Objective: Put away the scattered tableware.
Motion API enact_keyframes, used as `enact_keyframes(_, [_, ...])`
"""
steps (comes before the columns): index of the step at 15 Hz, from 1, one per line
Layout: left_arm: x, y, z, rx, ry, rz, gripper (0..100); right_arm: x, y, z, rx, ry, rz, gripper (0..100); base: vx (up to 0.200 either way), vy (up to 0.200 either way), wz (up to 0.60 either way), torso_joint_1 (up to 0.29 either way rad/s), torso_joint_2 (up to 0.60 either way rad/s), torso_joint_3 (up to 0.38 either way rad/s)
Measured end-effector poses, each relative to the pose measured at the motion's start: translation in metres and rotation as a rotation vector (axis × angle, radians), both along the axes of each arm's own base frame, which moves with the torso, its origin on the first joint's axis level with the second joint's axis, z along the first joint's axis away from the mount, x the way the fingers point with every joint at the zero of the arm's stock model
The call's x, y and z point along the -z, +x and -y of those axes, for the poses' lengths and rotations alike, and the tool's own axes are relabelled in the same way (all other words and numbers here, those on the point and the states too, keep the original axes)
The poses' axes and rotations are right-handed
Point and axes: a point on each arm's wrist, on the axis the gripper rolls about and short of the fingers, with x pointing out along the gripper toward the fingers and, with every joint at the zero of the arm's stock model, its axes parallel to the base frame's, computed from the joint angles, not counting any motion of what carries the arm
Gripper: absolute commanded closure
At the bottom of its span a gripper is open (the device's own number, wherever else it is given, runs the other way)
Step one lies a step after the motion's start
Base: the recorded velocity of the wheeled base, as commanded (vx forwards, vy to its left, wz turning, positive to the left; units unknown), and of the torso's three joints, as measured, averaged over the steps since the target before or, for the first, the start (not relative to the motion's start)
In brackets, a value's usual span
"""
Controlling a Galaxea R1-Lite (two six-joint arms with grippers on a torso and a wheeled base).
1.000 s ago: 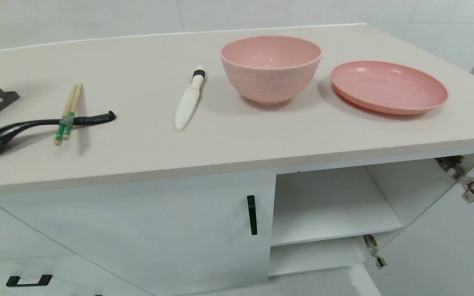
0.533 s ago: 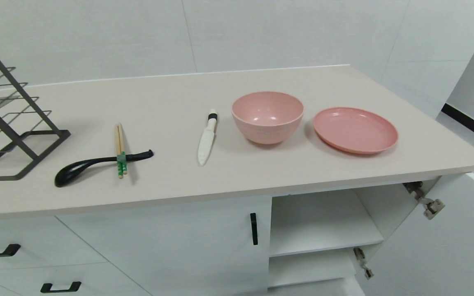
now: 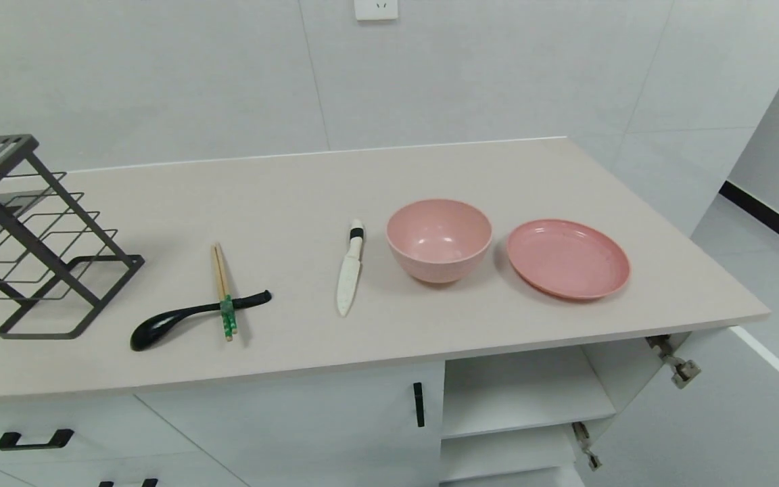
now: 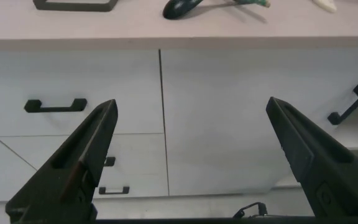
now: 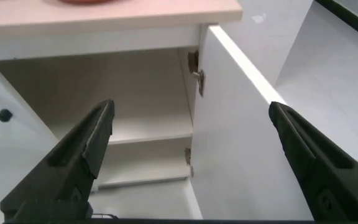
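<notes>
Head view. The countertop (image 3: 430, 169) carries all the tableware, laid in a loose row near its front edge. From my left:
- A black spoon (image 3: 180, 318) lies flat, bowl end toward the wire rack (image 3: 24, 230).
- A pair of wooden chopsticks (image 3: 222, 284) with green-banded ends rests across the spoon's handle.
- A cream knife (image 3: 349, 274) with a black band near its handle has its tip toward the front edge. It lies between the chopsticks and the bowl.
- A pink bowl (image 3: 438, 240) stands upright.
- A shallow pink plate (image 3: 567, 258) sits just beside the bowl, not touching it.

Under the plate's end of the counter the cabinet stands open, with a white shelf (image 3: 518, 392) inside.

Left wrist view. My left gripper (image 4: 191, 106) has its fingers spread wide with nothing between them. It faces the white drawer fronts below the counter. This view adds the black drawer handle (image 4: 55, 104) seen square-on. Along the counter edge the spoon's bowl end and the knife's tip just poke into sight.

Right wrist view. My right gripper (image 5: 190, 106) is likewise spread wide and holds nothing. It looks into the open compartment. Here I can see the swung-out door (image 5: 241, 143), its hinge (image 5: 196, 71) and the shelf from close by. A sliver of the plate's rim shows on the counter above.
</notes>
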Motion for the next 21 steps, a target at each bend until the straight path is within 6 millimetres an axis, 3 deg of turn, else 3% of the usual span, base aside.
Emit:
enact_keyframes(11, [0.000,0.000,0.000,0.000,0.000,0.002,0,0.000,0.000,0.000,-0.008,0.002,0.000,0,0.000,0.000,0.00,0.278,-0.53,-0.256])
enact_keyframes(17, [0.000,0.000,0.000,0.001,0.000,0.000,0,0.000,0.000,0.000,-0.005,0.013,0.004,0,0.000,0.000,0.00,0.025,-0.04,-0.022])
enact_keyframes(21, [0.000,0.000,0.000,0.000,0.000,0.000,0,-0.013,-0.001,0.000,-0.006,0.016,0.127,0,0.000,0.000,0.00,0.000,0.00,0.000])
